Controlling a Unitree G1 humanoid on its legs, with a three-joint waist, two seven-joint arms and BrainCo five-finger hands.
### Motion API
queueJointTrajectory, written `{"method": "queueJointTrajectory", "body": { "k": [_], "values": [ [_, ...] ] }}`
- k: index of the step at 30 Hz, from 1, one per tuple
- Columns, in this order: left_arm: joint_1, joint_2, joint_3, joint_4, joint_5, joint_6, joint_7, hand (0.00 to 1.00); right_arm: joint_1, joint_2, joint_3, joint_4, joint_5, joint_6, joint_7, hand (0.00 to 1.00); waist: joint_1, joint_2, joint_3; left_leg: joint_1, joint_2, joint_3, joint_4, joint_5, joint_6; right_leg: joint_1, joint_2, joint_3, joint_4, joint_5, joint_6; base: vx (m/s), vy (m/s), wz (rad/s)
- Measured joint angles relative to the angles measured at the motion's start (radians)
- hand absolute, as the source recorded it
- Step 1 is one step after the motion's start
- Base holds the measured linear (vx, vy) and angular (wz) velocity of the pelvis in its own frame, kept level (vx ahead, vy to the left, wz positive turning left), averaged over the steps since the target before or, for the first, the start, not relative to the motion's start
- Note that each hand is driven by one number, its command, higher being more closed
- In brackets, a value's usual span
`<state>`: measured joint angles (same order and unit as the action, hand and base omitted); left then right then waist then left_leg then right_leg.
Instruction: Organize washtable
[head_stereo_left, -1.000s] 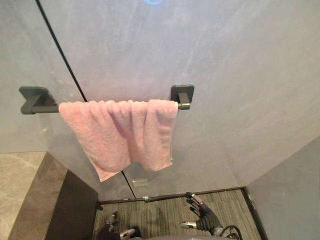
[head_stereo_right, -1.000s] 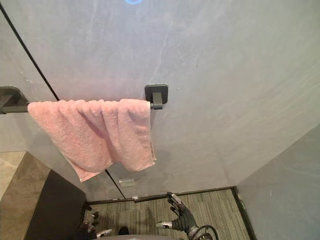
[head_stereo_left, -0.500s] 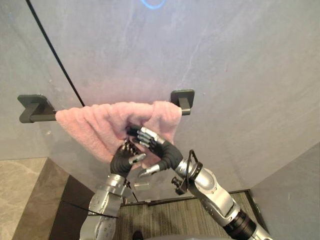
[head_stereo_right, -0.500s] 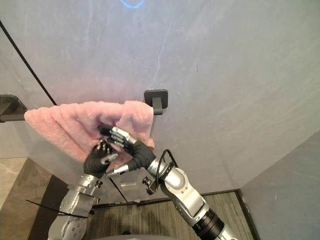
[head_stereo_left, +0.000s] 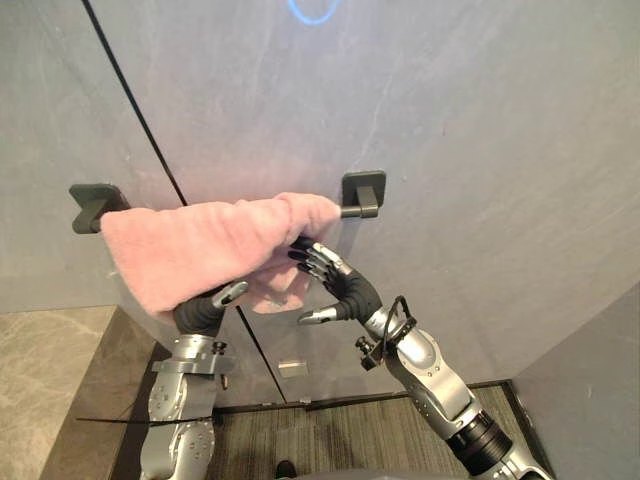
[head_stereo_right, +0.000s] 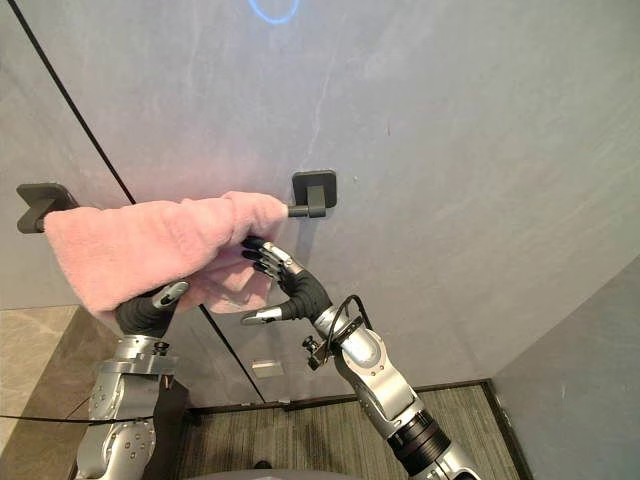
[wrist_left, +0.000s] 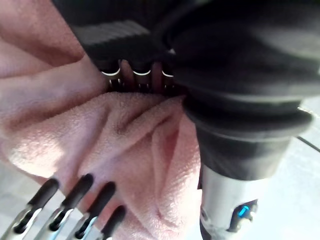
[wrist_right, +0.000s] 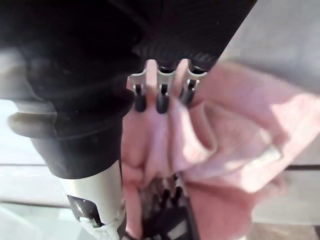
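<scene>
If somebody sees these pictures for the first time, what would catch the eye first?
First the pink towel, bunched along the dark wall bar on the grey wall. Then the two arms reaching up to it: the left robot hand sits under the towel's lower edge, and the right robot hand, open, touches its right end just below the bar's right bracket.

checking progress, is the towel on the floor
No, the towel is bunched up along the wall bar.
</scene>
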<state>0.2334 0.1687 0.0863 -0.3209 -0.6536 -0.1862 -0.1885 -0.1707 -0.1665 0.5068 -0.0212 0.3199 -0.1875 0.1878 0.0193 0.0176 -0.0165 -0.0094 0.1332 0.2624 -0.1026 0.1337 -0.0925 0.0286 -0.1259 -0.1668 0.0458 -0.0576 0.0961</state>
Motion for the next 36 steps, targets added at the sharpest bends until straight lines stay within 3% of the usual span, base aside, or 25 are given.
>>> {"method": "queueJointTrajectory", "body": {
  "k": [4,16,22,28,36],
  "values": [
    [-0.001,-0.009,0.01,-0.006,0.0,-0.019,0.0,0.0,0.0,0.0,-0.004,0.013,-0.017,0.0,-0.011,0.0,-0.001,0.0,0.0,-0.012,0.0,-0.01,0.0,0.001,0.0,0.0,0.002,-0.008,-0.01,0.008,0.004,0.07,-0.01,0.05],
    [-0.011,-0.052,0.038,-0.006,0.038,-0.019,0.0,0.0,0.012,0.005,-0.039,0.057,-0.026,0.0,-0.008,0.0,-0.003,-0.001,0.002,-0.013,0.0,-0.013,0.0,0.002,-0.001,0.001,0.003,-0.016,-0.012,0.006,0.002,0.01,-0.001,0.01],
    [0.01,-0.097,0.034,-0.005,0.064,-0.019,0.0,0.0,0.072,0.024,-0.047,0.087,-0.09,0.004,-0.009,0.0,-0.003,-0.007,0.011,-0.015,0.0,-0.016,0.0,0.001,-0.001,0.001,0.002,-0.018,-0.013,-0.002,-0.002,0.0,0.0,0.0],
    [0.104,-0.11,0.028,0.068,0.225,-0.009,-0.007,0.0,0.188,0.03,-0.153,0.122,-0.19,0.034,-0.006,0.0,-0.003,-0.015,0.018,-0.025,-0.001,-0.02,0.0,0.001,-0.002,-0.005,0.002,-0.024,-0.014,-0.002,0.004,0.02,-0.003,0.02],
    [0.137,-0.135,0.035,0.177,0.236,0.016,-0.007,0.0,0.298,0.03,-0.304,0.168,-0.218,0.047,-0.011,0.0,-0.006,-0.015,0.018,-0.034,-0.001,-0.021,-0.001,0.001,-0.002,-0.014,0.002,-0.024,-0.013,-0.002,0.004,0.0,0.0,0.0]
  ]
}}
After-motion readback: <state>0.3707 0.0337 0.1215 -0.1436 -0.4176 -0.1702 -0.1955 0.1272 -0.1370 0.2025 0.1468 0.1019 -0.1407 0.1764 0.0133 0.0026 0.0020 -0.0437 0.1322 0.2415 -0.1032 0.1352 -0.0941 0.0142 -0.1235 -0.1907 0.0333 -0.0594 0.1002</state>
